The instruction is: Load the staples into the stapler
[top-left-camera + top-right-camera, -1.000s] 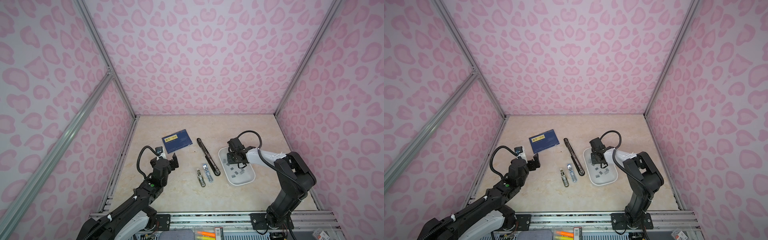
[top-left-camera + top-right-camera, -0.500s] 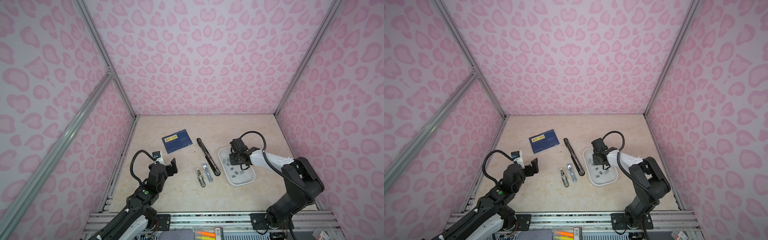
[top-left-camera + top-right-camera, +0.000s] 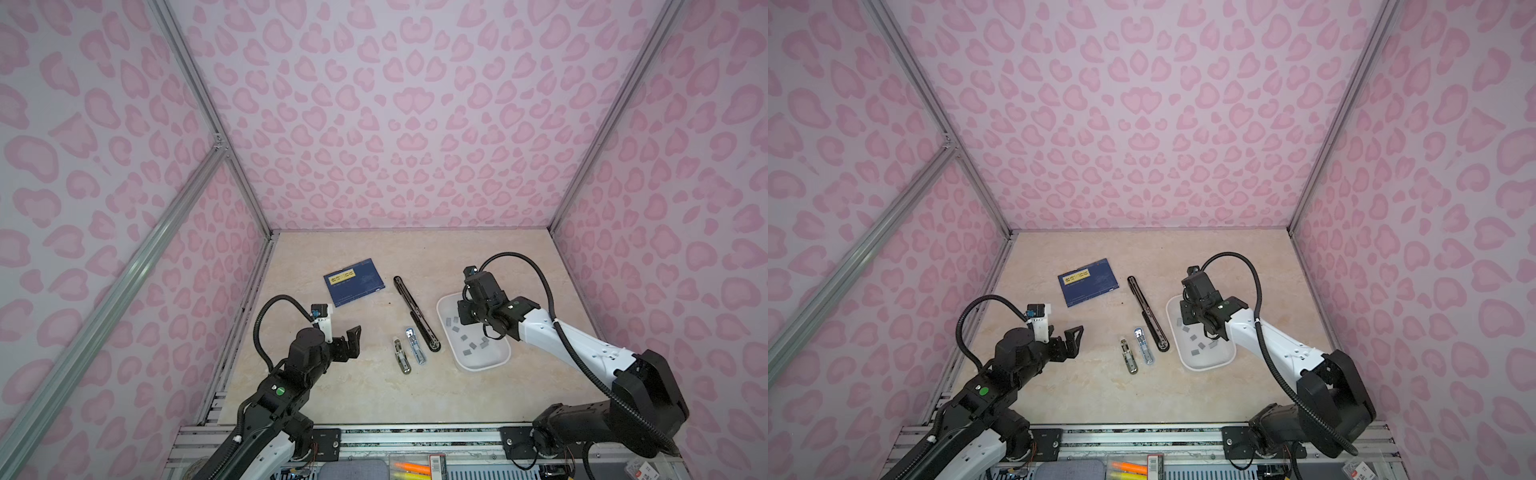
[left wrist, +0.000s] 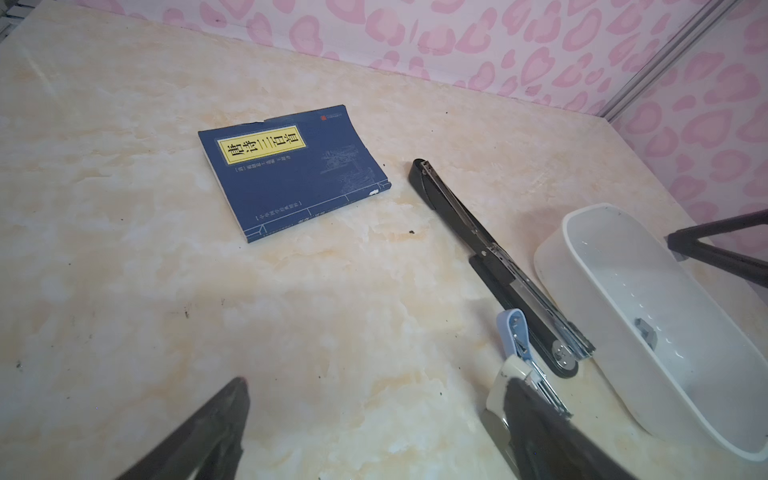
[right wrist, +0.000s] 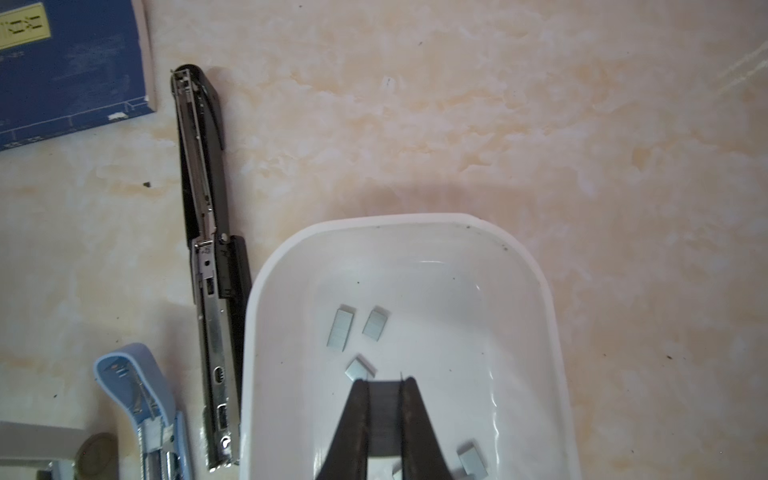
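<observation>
Strip pinched above the tray, open stapler alongside.
My right jaws were pressed together on one strip of staples (image 5: pixel 384 415) well above the white tray (image 5: pixel 395 220), with other strips (image 5: pixel 340 328) loose on its floor. The long black stapler (image 5: pixel 208 266) lay opened flat just beside the tray, its channel running along the tray's long side and nearest my right arm. My left jaws hung spread, well apart from the tray.

Staplers (image 3: pixel 415 314): three. Book (image 3: pixel 354 282): one. White tray (image 3: pixel 493 353): one. Staple strips (image 3: pixel 472 345): roughly eight visible.

Marble tabletop (image 3: pixel 457 257) w/ blue book (image 3: pixel 354 282), black stapler (image 3: pixel 415 313), 2 small staplers (image 3: pixel 415 351), white tray (image 3: pixel 484 367).
</observation>
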`<state>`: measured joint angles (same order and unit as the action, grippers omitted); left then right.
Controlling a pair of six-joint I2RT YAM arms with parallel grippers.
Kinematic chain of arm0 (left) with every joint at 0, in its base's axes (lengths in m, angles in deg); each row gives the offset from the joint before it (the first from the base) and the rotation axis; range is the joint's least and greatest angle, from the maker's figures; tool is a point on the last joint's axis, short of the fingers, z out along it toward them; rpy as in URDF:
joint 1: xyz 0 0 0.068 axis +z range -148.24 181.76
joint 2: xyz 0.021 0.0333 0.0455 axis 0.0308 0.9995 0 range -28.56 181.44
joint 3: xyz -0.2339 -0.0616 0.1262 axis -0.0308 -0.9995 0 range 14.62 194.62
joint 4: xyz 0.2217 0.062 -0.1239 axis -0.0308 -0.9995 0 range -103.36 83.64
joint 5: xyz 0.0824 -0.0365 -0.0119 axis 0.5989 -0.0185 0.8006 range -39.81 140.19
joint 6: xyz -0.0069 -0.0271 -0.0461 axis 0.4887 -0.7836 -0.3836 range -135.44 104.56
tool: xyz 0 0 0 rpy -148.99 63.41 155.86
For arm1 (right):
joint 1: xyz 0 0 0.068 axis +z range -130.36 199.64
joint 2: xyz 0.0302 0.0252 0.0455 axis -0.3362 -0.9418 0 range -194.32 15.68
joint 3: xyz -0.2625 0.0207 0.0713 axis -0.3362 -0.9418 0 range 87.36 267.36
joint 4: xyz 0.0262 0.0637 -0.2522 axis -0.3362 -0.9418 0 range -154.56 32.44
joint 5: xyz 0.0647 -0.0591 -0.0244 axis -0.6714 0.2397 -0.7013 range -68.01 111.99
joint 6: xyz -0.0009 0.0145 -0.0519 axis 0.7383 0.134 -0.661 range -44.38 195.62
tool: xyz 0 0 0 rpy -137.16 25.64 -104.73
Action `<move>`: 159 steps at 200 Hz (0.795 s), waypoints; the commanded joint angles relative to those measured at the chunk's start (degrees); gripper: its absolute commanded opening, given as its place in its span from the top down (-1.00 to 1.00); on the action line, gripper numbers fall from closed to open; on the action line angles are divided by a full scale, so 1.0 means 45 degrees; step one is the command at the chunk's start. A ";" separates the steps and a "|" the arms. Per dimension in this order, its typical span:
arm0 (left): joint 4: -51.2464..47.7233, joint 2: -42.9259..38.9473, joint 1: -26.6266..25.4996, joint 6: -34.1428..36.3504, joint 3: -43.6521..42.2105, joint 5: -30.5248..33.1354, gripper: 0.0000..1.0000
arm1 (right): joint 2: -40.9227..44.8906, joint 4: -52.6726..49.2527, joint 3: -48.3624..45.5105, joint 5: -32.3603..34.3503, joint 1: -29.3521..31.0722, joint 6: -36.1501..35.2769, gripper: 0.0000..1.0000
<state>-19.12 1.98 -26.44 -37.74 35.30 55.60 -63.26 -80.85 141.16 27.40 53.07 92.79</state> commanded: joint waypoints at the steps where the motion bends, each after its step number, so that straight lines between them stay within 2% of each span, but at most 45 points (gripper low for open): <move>1: 0.1036 -0.0358 -0.0001 0.0550 -0.0226 -0.1635 -0.93 | 0.0028 0.0493 0.0209 -0.0910 0.0476 -0.0657 0.76; 38: 0.1924 0.0208 -0.0001 0.0765 -0.0428 -0.3272 -0.93 | -0.0277 0.1429 0.0231 -0.1556 0.1390 -0.1199 0.76; 79: 0.1901 0.1158 -0.0001 0.0732 -0.0163 -0.2676 -0.93 | -0.1113 0.1972 0.0257 -0.1927 0.1873 -0.1473 0.77; 112: 0.1969 0.1895 -0.0010 0.0757 0.0054 -0.2765 -0.95 | -0.1903 0.2473 0.0002 -0.2846 0.1941 -0.1328 0.80; 159: 0.1896 0.1987 -0.0004 0.0699 0.0061 -0.2412 -0.95 | -0.2122 0.2527 -0.0529 -0.2517 0.2100 -0.1151 0.81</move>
<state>-12.28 11.01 -26.46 -34.92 35.06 44.24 -72.27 -70.69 139.65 15.92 62.28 87.01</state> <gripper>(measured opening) 0.972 0.112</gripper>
